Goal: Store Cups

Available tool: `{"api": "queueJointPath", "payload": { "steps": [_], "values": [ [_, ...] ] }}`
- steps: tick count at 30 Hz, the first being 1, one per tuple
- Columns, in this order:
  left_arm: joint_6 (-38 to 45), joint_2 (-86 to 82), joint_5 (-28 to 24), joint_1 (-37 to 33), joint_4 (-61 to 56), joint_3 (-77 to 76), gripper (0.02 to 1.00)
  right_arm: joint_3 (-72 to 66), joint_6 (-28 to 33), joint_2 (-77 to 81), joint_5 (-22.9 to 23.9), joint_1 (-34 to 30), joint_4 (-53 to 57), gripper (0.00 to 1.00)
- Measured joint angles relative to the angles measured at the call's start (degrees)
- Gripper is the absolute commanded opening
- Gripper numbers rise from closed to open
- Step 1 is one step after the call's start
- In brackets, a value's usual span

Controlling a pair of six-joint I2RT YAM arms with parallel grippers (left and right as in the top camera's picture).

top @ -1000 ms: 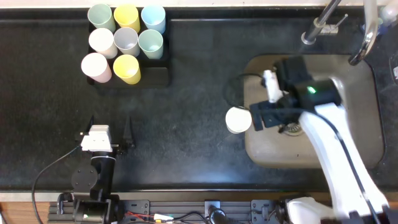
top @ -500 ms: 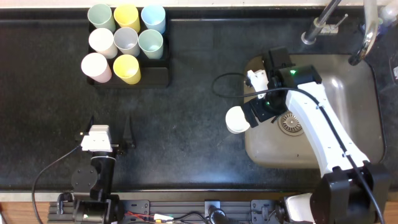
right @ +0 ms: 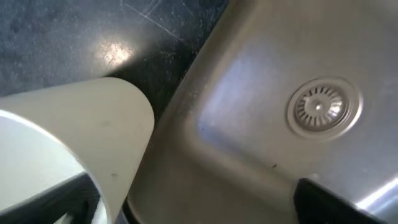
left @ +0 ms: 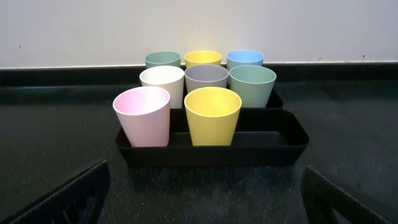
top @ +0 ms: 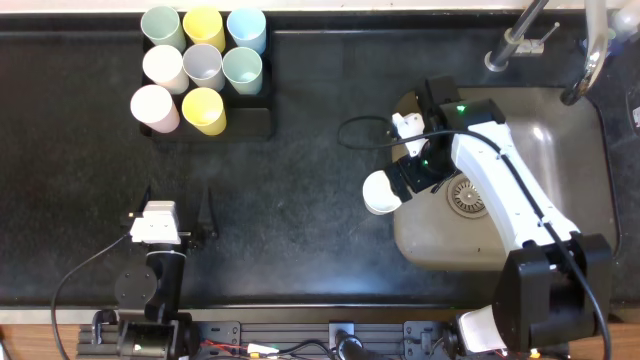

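Note:
A white cup (top: 380, 192) stands at the counter's edge, just left of the sink (top: 560, 230). My right gripper (top: 402, 184) is open at the cup. In the right wrist view one finger (right: 56, 202) sits over the cup's (right: 81, 137) mouth, and the other finger (right: 336, 199) is outside it above the sink wall. At the far left a black tray (top: 255, 120) holds several pastel cups, with a pink cup (top: 154, 108) and a yellow cup (top: 204, 110) in its front row. Near the front edge my left gripper (top: 176, 203) stands open, facing the tray (left: 273, 134).
The steel sink (right: 261, 155) has a round drain (top: 467, 197) and a faucet (top: 520, 35) behind it. A black cable (top: 360, 135) loops beside my right arm. Dark counter stretches between the tray and the sink.
My right arm has swung back and turned its wrist over the sink's left edge. The white cup has hardly shifted. The left arm has kept still.

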State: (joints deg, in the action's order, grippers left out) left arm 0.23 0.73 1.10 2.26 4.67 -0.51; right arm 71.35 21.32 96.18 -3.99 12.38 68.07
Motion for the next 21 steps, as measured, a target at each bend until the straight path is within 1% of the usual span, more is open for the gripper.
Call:
{"api": "queueJointPath", "payload": {
  "steps": [6,7,9,13,17,21],
  "values": [
    [0.0,0.0,0.0,0.0,0.0,0.0,0.998,0.2,-0.3,0.0,-0.5,0.2,0.0,0.042],
    [0.0,0.0,0.0,0.0,0.0,0.0,0.998,0.5,-0.3,0.0,-1.4,0.2,0.3,0.042],
    [0.0,0.0,0.0,0.0,0.0,0.0,0.998,1.4,-0.7,-0.1,-2.2,1.2,0.7,0.045],
    [0.0,0.0,0.0,0.0,0.0,0.0,0.998,4.6,-2.4,-0.1,-2.0,4.0,3.0,0.045],
    [0.0,0.0,0.0,0.0,0.0,0.0,0.998,15.7,-4.7,-0.1,-1.6,7.0,6.0,0.045],
    [0.0,0.0,0.0,0.0,0.0,0.0,0.998,32.0,-7.5,0.0,-2.2,10.2,4.6,0.045]
  ]
}}
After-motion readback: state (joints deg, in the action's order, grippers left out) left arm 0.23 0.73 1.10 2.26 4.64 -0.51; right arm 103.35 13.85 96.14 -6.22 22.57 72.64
